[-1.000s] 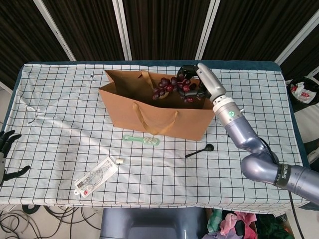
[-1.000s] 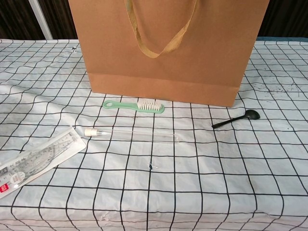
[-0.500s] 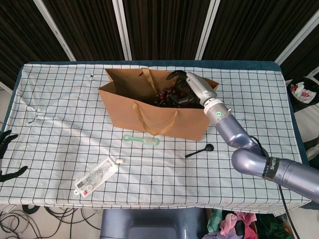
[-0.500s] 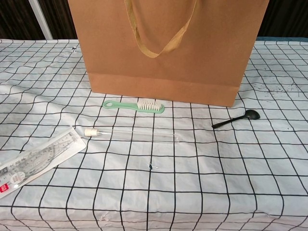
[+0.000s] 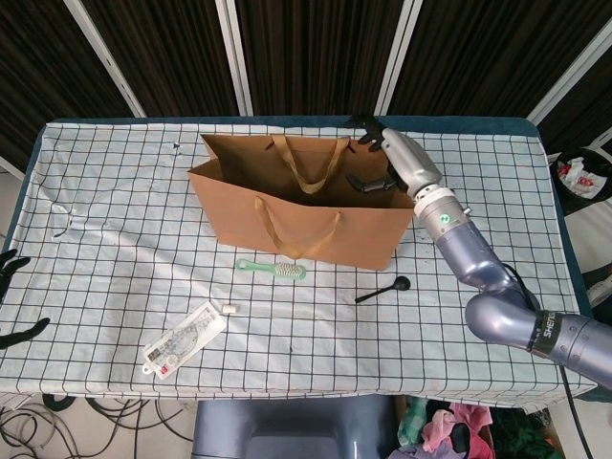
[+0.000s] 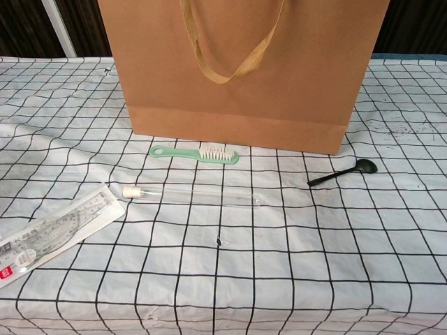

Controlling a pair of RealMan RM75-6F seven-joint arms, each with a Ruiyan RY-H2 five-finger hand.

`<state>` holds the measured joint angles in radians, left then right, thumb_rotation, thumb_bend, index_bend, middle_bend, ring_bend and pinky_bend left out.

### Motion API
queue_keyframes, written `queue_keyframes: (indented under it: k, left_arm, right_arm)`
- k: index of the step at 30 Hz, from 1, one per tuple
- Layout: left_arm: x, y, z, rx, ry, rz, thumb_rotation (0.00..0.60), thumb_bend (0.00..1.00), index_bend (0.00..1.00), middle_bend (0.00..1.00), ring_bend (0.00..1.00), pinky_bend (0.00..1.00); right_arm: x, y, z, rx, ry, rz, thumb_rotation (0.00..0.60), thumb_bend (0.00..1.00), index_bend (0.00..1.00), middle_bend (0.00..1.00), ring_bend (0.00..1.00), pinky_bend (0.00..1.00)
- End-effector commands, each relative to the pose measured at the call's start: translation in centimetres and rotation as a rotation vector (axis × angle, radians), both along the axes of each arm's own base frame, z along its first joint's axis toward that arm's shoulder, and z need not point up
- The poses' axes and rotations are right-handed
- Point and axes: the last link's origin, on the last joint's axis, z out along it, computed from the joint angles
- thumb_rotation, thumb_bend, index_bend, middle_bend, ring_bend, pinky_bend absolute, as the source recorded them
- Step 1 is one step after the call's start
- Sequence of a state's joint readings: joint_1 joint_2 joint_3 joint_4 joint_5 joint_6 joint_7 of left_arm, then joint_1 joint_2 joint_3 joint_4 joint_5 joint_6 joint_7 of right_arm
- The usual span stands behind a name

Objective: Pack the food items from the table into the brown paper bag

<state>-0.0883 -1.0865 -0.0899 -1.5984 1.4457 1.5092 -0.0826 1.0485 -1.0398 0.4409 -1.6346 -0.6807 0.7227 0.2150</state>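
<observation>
Right hand over the bag mouth, release step apparently done

The right hand (image 5: 387,163) hovers with fingers spread, holding nothing, above the upright brown paper bag (image 5: 296,225); no food shows on the table. Left hand (image 5: 14,296) idles open. Next, I judge: withdraw clear of the looped handles.

Brown paper bag (image 6: 241,70): top cropped in chest view; contents hidden in both views. Left robot hand (image 5: 14,296) cropped at 9 o'clock edge. Ruler packet (image 6: 49,234) print illegible.

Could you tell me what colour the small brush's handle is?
Mint green; the brush shows best in the chest view.
</observation>
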Motion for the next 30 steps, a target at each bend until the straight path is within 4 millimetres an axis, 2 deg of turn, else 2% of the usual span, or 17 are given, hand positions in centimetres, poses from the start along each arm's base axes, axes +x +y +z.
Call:
queue_keyframes:
  k: [1,6,10,11,12,15,21,26,30]
  left_arm:
    - [0.0,0.0,0.1,0.002,0.0,0.004,0.6,0.07,0.17,0.09,0.01,0.05]
    - [0.0,-0.1,0.1,0.002,-0.001,0.0,0.6,0.07,0.17,0.09,0.01,0.05]
    - [0.0,-0.1,0.2,-0.014,0.005,-0.003,0.6,0.07,0.17,0.09,0.01,0.05]
    - [0.0,-0.2,0.3,-0.016,0.007,-0.001,0.6,0.07,0.17,0.09,0.01,0.05]
    - [0.0,-0.2,0.6,-0.005,0.006,-0.004,0.6,0.07,0.17,0.09,0.01,0.05]
    - [0.1,-0.4,0.8,0.0,0.008,-0.013,0.6,0.07,0.17,0.09,0.01,0.05]
    - [0.1,-0.6,1.0,-0.007,0.012,-0.027,0.6,0.07,0.16,0.09,0.01,0.05]
    - [-0.1,-0.8,1.3,-0.017,0.025,-0.021,0.6,0.07,0.15,0.08,0.01,0.05]
    - [-0.4,-0.8,1.4,-0.017,0.033,-0.005,0.6,0.07,0.15,0.08,0.01,0.05]
  right_arm:
    - [-1.8,1.5,2.9,-0.224,0.048,0.071,0.6,0.28,0.17,0.1,0.24,0.26]
    - [-5.6,4.2,4.7,-0.352,0.198,0.078,0.6,0.28,0.17,0.11,0.25,0.26]
    - [-9.7,7.3,5.4,-0.403,0.436,0.064,0.6,0.28,0.15,0.11,0.26,0.26]
    - [-10.7,8.5,5.3,-0.399,0.489,0.06,0.6,0.27,0.15,0.11,0.26,0.26]
    - [-13.6,11.2,4.2,-0.33,0.564,0.023,0.6,0.26,0.15,0.11,0.26,0.26]
    - [-16.4,15.3,3.2,-0.27,0.618,0.007,0.6,0.23,0.15,0.11,0.26,0.26]
    - [-19.9,20.3,0.8,-0.24,0.675,-0.027,0.6,0.22,0.14,0.11,0.25,0.26]
    - [-22.1,23.0,-1.3,-0.229,0.711,-0.059,0.6,0.22,0.13,0.11,0.24,0.26]
    - [-23.0,24.3,-2.7,-0.288,0.77,-0.065,0.6,0.22,0.12,0.09,0.21,0.26]
